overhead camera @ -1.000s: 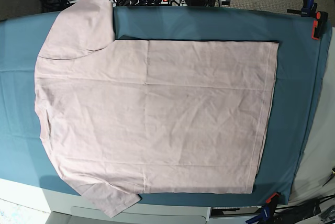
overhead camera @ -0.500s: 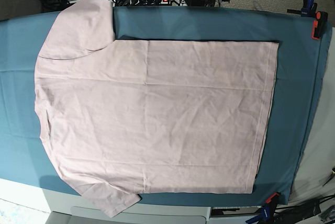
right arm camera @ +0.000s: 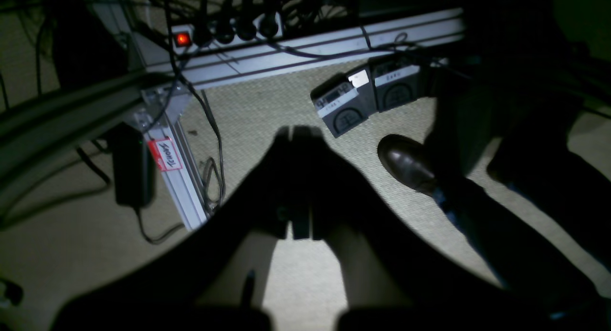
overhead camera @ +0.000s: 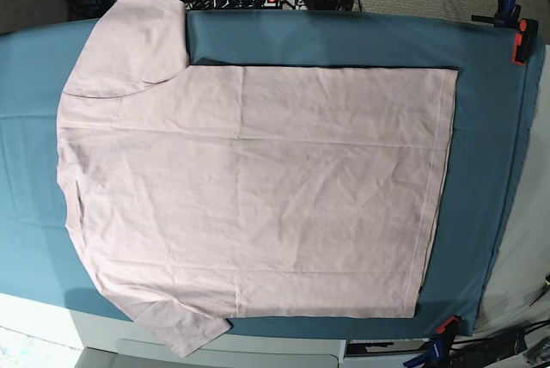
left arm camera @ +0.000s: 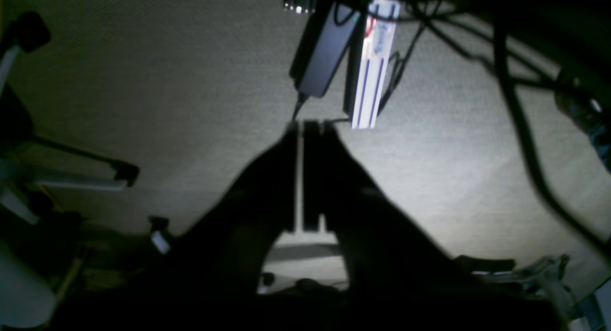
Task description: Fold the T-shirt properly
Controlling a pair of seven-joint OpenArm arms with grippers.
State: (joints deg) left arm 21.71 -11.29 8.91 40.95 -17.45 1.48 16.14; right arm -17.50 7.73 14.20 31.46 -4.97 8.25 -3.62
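The pale pink T-shirt (overhead camera: 258, 187) lies flat, plain side up, on the teal table cloth (overhead camera: 481, 170). Its collar end is at the left and its hem at the right. One sleeve (overhead camera: 133, 37) points to the far edge, the other (overhead camera: 176, 329) hangs over the near edge. No lettering shows. My left gripper (left arm camera: 308, 124) is shut and empty, off the table above the carpet floor. My right gripper (right arm camera: 298, 129) is shut and empty, also above the floor. Neither gripper shows clearly in the base view.
Orange clamps (overhead camera: 521, 41) (overhead camera: 445, 327) pin the cloth at the right. Behind the table are cables and a power strip (right arm camera: 224, 32). A person's shoe (right arm camera: 405, 164) and foot pedals (right arm camera: 367, 99) are on the floor. An aluminium rail (left arm camera: 372, 63) hangs near the left gripper.
The dark arm parts at the base view's top edge have shifted a little. The tip of the T-shirt's far sleeve has shifted farther out; the rest has not moved.
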